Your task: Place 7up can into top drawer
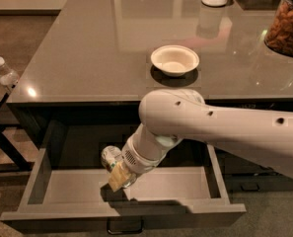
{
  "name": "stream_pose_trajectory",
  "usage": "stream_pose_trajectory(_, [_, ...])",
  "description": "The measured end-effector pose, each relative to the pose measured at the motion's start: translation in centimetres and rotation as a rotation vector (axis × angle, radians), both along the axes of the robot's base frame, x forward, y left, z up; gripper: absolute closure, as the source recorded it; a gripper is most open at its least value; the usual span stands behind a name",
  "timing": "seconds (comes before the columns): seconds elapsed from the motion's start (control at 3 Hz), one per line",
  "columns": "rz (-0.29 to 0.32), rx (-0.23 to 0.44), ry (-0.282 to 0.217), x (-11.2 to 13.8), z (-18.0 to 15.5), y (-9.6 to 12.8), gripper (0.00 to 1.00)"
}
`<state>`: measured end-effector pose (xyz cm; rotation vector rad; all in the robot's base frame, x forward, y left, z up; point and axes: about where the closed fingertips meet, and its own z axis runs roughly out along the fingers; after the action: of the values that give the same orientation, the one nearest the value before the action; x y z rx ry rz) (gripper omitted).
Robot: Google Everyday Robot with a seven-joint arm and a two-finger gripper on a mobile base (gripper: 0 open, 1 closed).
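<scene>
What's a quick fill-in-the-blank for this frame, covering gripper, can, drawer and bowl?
1. The gripper is shut on the 7up can over the ____ top drawer.
2. The white bowl sits ____ the countertop, not in the drawer.
3. The can is ____ the countertop's level.
Missing words: open; on; below.

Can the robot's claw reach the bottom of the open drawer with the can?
Probably yes. The top drawer is pulled open, and the claw, gripping the 7up can, hangs inside it over bare floor with nothing underneath.
</scene>
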<state>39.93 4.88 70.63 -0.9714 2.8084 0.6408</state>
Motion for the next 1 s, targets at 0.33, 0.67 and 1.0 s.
stream_pose_trajectory(0.33, [-0.007,0.006,0.002,1.4,-2.4,0.3,1.0])
stream_pose_trajectory(0.67, [-0.003,0.001,-0.006,2.6,-3.9,0.8,1.0])
stream_pose_trajectory(1.0, [-0.009,0.001,-0.01,3.4,-5.6,1.0,1.0])
